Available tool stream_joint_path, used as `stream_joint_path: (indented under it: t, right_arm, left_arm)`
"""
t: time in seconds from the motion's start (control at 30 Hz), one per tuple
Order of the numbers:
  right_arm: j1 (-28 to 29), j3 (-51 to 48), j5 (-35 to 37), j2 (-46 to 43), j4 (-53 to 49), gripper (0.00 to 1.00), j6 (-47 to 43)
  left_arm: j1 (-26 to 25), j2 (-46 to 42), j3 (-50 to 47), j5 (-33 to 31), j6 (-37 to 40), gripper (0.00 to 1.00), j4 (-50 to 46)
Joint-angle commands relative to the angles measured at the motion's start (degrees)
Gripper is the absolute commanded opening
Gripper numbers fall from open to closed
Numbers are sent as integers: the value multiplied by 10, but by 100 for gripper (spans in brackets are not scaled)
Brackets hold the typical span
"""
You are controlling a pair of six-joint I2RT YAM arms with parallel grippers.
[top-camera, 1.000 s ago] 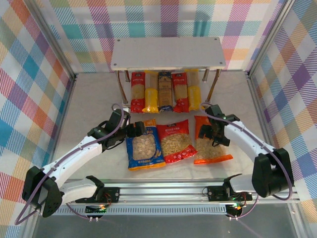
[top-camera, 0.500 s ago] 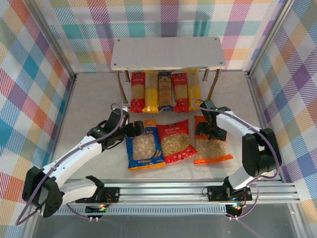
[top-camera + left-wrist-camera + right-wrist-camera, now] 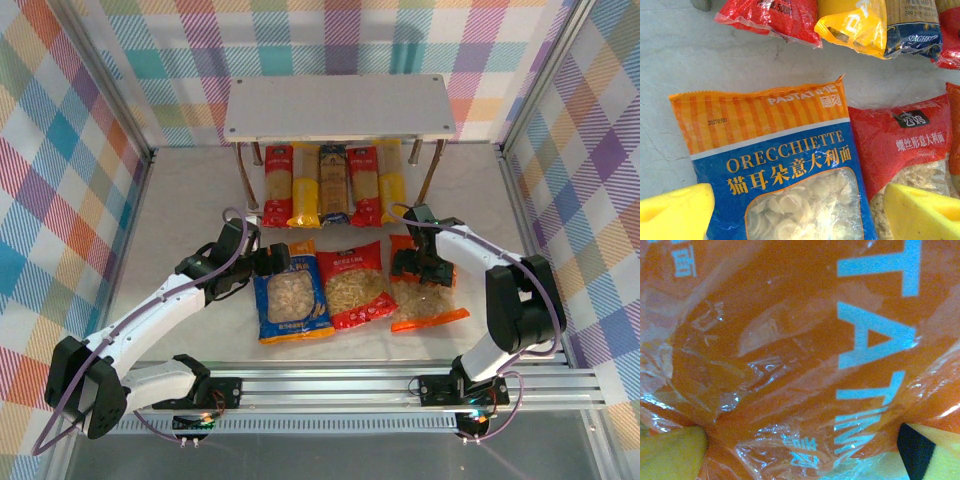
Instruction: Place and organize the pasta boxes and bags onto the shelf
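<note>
The shelf stands at the back. Beneath its top board lie the pasta boxes side by side: red, yellow, dark, red, yellow. In front of them lie three bags: blue, red, orange. My left gripper hovers open over the blue bag's upper end, its yellow fingertips wide apart on either side of the bag. My right gripper is open and low over the orange bag's top end, its plastic close between the fingers.
Bare table stretches left of the blue bag and right of the orange bag. The shelf's metal legs flank the boxes. Checked walls and aluminium posts enclose the table. A rail runs along the near edge.
My right gripper has swung in and dropped onto the orange bag's top end, its elbow moving left. The left arm and all the packs have stayed put.
</note>
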Motion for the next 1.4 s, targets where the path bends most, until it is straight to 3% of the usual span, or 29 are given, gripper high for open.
stream_joint_path:
  t: [0.0, 0.17, 0.37, 0.53, 0.7, 0.97, 1.2, 1.37]
  right_arm:
    - [8, -39, -66, 48, -42, 92, -14]
    - [8, -44, -73, 62, -40, 67, -17]
    - [8, -49, -77, 58, -39, 54, -14]
    - [8, -62, -83, 43, -29, 33, -8]
    - [7, -71, -76, 7, -26, 2, -2]
    - [7, -73, -61, -76, -29, 0, -4]
    - [7, -65, -20, -246, -47, 0, -34]
    - [7, -1, 30, -330, -106, 0, -54]
  left_arm:
    - [8, -8, -2, 5, 9, 88, 11]
    - [8, -15, -5, 3, 9, 88, 9]
    - [9, -21, -6, 3, 10, 88, 7]
    - [9, -24, -8, 3, 10, 88, 8]
    - [9, -27, -8, 5, 10, 88, 7]
    - [9, -33, -12, 6, 11, 87, 7]
    - [10, -37, -12, 3, 13, 87, 5]
    - [11, -31, -7, 5, 12, 87, 7]
